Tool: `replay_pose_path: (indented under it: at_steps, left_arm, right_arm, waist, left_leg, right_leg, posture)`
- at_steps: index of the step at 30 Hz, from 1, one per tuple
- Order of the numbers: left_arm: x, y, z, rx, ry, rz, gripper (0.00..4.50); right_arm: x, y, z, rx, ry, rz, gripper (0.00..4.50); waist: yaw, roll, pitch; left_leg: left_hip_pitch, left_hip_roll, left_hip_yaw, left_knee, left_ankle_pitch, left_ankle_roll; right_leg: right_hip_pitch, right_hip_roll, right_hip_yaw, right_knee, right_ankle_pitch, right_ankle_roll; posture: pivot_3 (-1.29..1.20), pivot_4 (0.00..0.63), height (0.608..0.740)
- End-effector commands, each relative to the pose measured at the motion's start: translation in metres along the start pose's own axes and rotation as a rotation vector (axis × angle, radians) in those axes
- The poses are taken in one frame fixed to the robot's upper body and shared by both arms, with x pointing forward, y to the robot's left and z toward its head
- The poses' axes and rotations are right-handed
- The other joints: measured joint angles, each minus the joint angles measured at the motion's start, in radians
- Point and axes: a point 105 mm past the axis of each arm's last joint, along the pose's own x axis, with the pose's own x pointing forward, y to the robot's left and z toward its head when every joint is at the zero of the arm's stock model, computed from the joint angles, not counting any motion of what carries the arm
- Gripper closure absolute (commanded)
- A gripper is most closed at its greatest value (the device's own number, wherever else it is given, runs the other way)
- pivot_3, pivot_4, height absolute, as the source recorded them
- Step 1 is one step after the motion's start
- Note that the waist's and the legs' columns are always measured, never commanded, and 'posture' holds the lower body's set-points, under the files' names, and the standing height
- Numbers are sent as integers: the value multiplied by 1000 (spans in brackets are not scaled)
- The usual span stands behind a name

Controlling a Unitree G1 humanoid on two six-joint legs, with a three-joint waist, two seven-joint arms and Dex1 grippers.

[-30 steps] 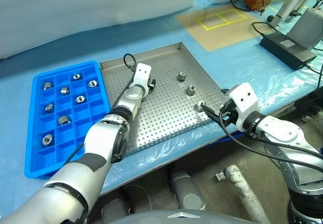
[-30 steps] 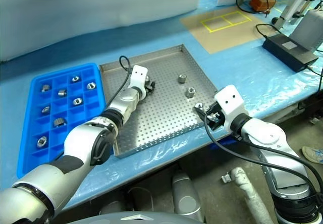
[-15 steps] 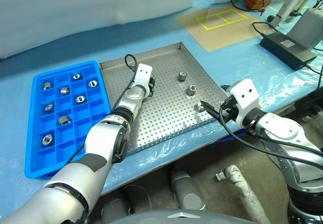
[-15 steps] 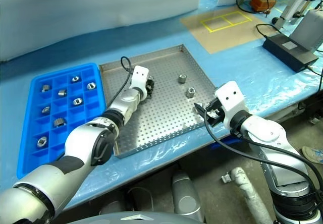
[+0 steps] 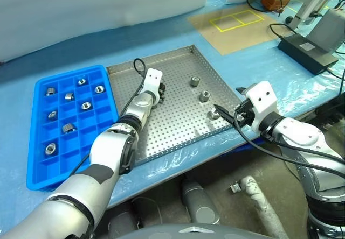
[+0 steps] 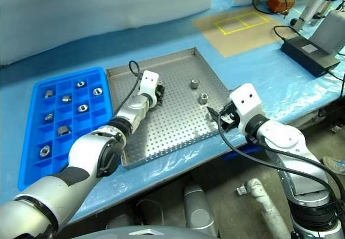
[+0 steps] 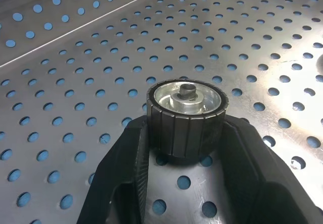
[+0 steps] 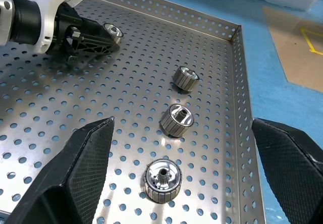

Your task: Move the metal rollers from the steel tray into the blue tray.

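The steel tray (image 5: pixel 178 123) lies in the middle of the blue-covered table. My left gripper (image 5: pixel 161 91) rests low on its perforated floor, shut on a metal roller (image 7: pixel 186 100) that stands on end between the two black fingers (image 7: pixel 132 158). Three more rollers (image 5: pixel 194 81) (image 5: pixel 205 95) (image 5: pixel 214 113) stand in a row near the tray's right rim. My right gripper (image 5: pixel 224 115) hovers over the tray's near right corner, open and holding nothing, right by the nearest roller (image 8: pixel 162 179). The blue tray (image 5: pixel 39 142) lies to the left, with several rollers in its compartments.
A black box (image 5: pixel 307 50) with cables sits at the back right. Beyond the steel tray is a tan mat with yellow markings (image 5: pixel 237 26). The table's front edge runs just below both trays. A pale sheet (image 5: pixel 102 2) hangs along the back.
My left gripper has closed its fingers on the roller without shifting place. The right gripper has stayed open and has hardly moved.
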Motion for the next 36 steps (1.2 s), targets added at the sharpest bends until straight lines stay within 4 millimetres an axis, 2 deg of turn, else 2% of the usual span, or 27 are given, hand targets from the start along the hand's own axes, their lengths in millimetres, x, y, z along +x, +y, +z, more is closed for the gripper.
replay_pose_path:
  at_steps: [1,4,8,12,16,19,22,25,31,36]
  left_arm:
    - [0,5,41,-63,-161,-50,2840]
    - [-4,4,57,-103,-248,-140,2840]
    - [-12,3,66,-102,-309,-260,2840]
    - [-28,18,78,-19,-395,-366,2840]
    - [-43,26,73,72,-423,-437,2840]
    - [-62,38,62,142,-434,-465,2840]
    - [-91,46,51,164,-427,-506,2840]
    - [-112,56,50,167,-417,-481,2840]
    - [-152,80,58,162,-417,-353,2840]
    - [-177,95,61,162,-404,-271,2840]
  right_arm:
    - [2,-2,10,-23,-49,-5,0]
    - [7,-1,11,-26,-58,8,0]
    - [15,-1,13,-27,-75,22,0]
    - [28,0,23,-41,-120,76,0]
    - [41,0,34,-62,-163,131,0]
    - [55,10,48,-80,-216,233,0]
    - [70,24,63,-82,-270,343,0]
    - [81,33,69,-95,-295,423,0]
    - [102,57,82,-124,-351,578,0]
    - [113,78,88,-137,-388,676,0]
  waist:
    - [1,0,0]
    - [3,0,0]
    - [5,0,0]
    - [4,0,0]
    - [19,0,1]
    - [41,0,1]
    - [72,0,1]
    - [131,-1,2]
    - [279,2,3]
    - [351,2,3]
  left_leg:
    - [0,0,0,0,0,0]
    - [-1,0,0,0,0,0]
    - [-1,0,0,0,0,0]
    - [-1,0,0,0,0,0]
    - [0,1,0,0,0,0]
    - [1,1,0,-1,1,0]
    - [1,3,0,0,1,0]
    - [1,4,0,0,3,-3]
    - [3,17,2,-1,9,-13]
    - [3,19,2,-4,12,-20]
  right_leg:
    - [0,0,0,0,0,0]
    - [0,-1,-1,0,0,0]
    - [0,-1,-1,0,0,0]
    - [-1,-1,-1,1,0,0]
    - [-1,-1,-1,4,0,0]
    - [-1,-2,-1,5,0,-1]
    - [-2,-3,-2,9,0,-1]
    - [-6,-5,-4,21,-2,-5]
    - [-6,5,-5,24,-3,-6]
    - [-8,6,-5,29,-5,-10]
  posture:
    - [-689,150,740]
    - [-667,150,740]
    - [-616,150,740]
    - [-547,150,740]
    - [-475,150,740]
    - [-359,150,740]
    - [-273,150,740]
    - [-175,150,740]
    - [7,150,740]
    - [106,150,740]
